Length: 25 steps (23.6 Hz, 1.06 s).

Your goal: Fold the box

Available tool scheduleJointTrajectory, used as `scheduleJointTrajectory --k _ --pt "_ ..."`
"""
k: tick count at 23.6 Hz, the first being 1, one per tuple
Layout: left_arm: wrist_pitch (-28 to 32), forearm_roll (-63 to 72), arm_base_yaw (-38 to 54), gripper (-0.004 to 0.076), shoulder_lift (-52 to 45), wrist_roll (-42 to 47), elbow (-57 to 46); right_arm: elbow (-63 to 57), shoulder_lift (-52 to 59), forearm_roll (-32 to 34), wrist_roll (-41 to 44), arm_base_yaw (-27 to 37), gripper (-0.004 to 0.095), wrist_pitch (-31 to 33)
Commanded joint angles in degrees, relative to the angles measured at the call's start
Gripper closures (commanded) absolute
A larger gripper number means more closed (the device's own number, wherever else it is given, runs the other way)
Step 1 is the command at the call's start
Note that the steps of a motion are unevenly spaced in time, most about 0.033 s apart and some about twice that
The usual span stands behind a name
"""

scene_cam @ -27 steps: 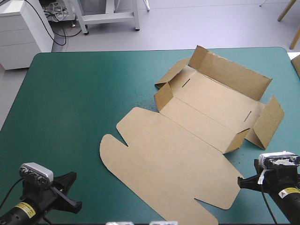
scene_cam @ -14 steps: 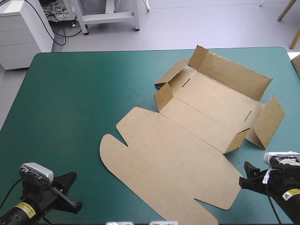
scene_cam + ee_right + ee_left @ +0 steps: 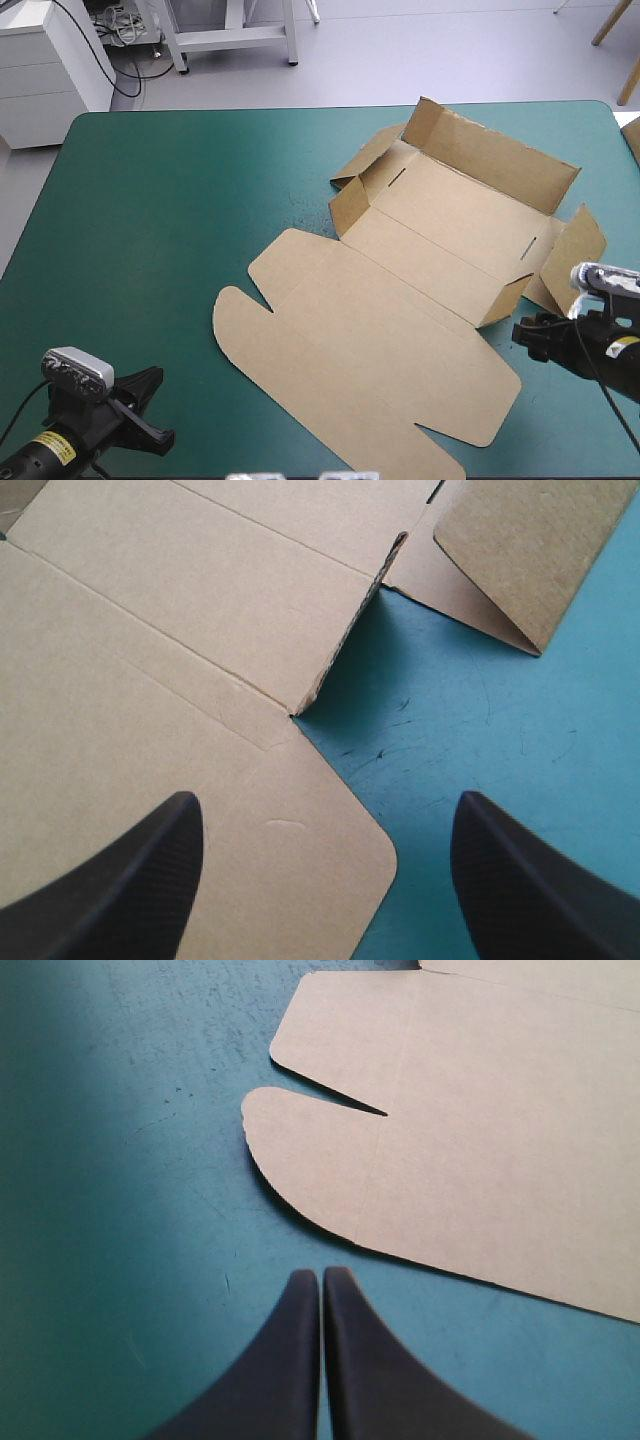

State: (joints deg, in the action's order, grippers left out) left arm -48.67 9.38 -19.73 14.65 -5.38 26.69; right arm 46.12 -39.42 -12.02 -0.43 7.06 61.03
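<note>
- Presently the box [image 3: 400, 300] is lying on the teal-green cover [image 3: 160, 230], right of the table's centre, stretching from near the far edge toward the near edge.
- Its far half is standing as an open tray. The back wall [image 3: 495, 155] is rising at a tilt, and short end walls are standing at both ends.
- The lid [image 3: 370, 370] is lying flat on the near side, with its rounded tab [image 3: 300, 1150] pointing toward the table's left.
- A side flap [image 3: 572, 255] is leaning up at the tray's right end.
- The left gripper [image 3: 321, 1282] is sitting low by the near-left corner. Its black fingers are pressing together into one pointed arch and gripping nothing. The rounded tab is lying just ahead, clear of the tips.
- The right gripper [image 3: 325, 802] is hanging at the lid's rounded right corner [image 3: 350, 860], close to the tray's front corner [image 3: 345, 630]. Its fingers are standing wide apart and holding nothing, one over board and the other over bare cover.
- A sliver of more board [image 3: 633, 138] is showing at the table's right edge.
</note>
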Motion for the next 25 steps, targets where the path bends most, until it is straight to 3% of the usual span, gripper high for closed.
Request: scheduleJointTrajectory --k 1,5,11,15,23,25 --pt "3.7 1.3 -0.3 0.0731 0.7 0.2 1.3 3.6 -5.4 -1.2 1.4 -0.1 0.0284 -1.8" --pt "3.7 1.3 -0.3 0.0731 0.7 0.2 1.3 4.2 -11.3 -2.5 3.1 -0.1 0.0284 -3.3" --pt "3.7 1.3 -0.3 0.0731 0.7 0.2 1.3 4.2 -21.2 -9.4 4.6 -0.1 0.0284 -11.7" --pt "3.7 0.7 -0.3 0.0731 0.7 0.2 1.3 4.2 -28.5 -9.3 7.0 -0.1 0.029 -13.4" --pt "3.7 0.6 -0.3 0.0731 0.7 0.2 1.3 4.4 -40.8 -11.6 7.0 -0.1 0.0335 -18.9" --pt "3.7 0.5 -0.3 0.0731 0.7 0.2 1.3 5.3 -42.3 -11.6 5.9 -0.1 0.0398 -18.5"
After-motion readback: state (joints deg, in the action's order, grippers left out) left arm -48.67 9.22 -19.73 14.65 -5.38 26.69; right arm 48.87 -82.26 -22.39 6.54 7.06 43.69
